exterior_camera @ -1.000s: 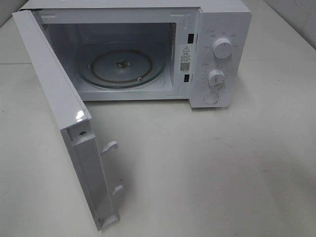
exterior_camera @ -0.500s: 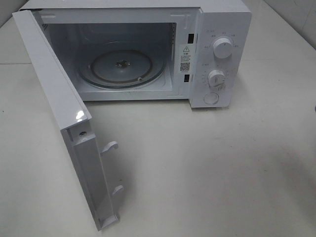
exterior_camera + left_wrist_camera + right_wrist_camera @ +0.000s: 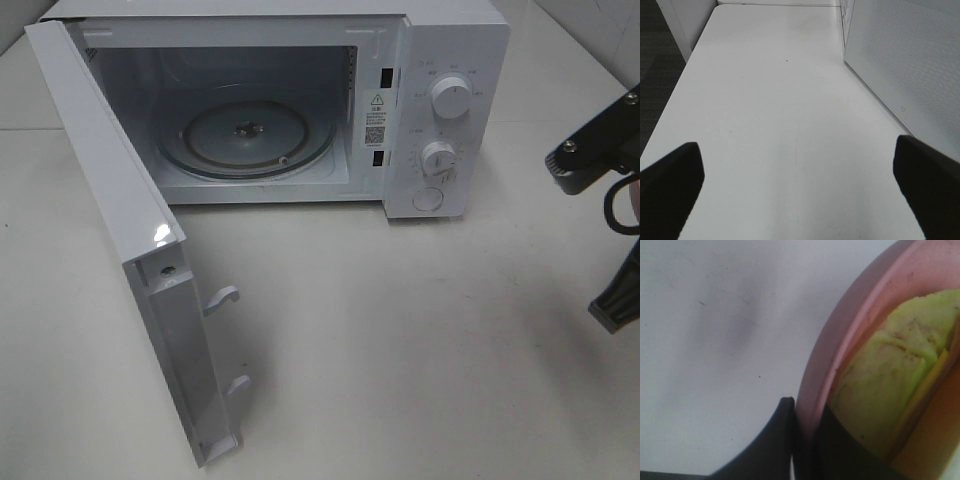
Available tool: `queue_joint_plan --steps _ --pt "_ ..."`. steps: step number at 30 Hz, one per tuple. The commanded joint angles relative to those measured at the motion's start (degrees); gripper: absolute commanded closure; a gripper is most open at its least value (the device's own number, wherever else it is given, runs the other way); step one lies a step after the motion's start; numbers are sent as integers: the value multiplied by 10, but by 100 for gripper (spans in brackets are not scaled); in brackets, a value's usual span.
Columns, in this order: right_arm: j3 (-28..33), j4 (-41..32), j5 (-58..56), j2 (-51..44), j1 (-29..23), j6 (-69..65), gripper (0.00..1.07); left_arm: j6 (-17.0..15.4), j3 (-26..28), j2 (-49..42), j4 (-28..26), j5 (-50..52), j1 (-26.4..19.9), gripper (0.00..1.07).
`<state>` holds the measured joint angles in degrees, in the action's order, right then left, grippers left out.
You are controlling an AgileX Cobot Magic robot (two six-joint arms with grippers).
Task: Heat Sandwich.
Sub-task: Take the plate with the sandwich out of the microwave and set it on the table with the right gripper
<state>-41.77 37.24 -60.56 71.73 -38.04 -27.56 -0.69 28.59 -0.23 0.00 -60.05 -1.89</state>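
Sandwich (image 3: pixel 890 385) lies on the pink plate (image 3: pixel 840 340), whose rim our right gripper (image 3: pixel 802 440) pinches with narrow jaws. We should carry the plate level toward the open microwave (image 3: pixel 270 110), clearing its door (image 3: pixel 120 250). We cannot tell its long axis or heading. Our left gripper (image 3: pixel 800 180) hangs wide and holds nothing.

Counted: one microwave (image 3: pixel 300 100), two dials (image 3: pixel 451 98), one pink plate (image 3: pixel 840 355), one sandwich (image 3: pixel 890 390), one worktop (image 3: pixel 420 340).

White microwave (image 3: pixel 440 110) on pale table (image 3: pixel 420 340), door (image 3: pixel 130 250) swung open, glass turntable (image 3: pixel 245 138) inside, pink plate (image 3: pixel 840 355)
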Motion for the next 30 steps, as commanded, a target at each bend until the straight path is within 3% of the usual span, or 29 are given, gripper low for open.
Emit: queue_joint_plan --steps 1,10,30 --pt "-15 24 -4 19 -3 -10 107 0 -3 -16 0 6 -2 9" --pt "-51 31 21 85 7 -25 107 0 -3 -16 0 6 -2 9" --pt "-48 61 68 125 117 -53 107 0 -3 -16 0 6 -2 9"
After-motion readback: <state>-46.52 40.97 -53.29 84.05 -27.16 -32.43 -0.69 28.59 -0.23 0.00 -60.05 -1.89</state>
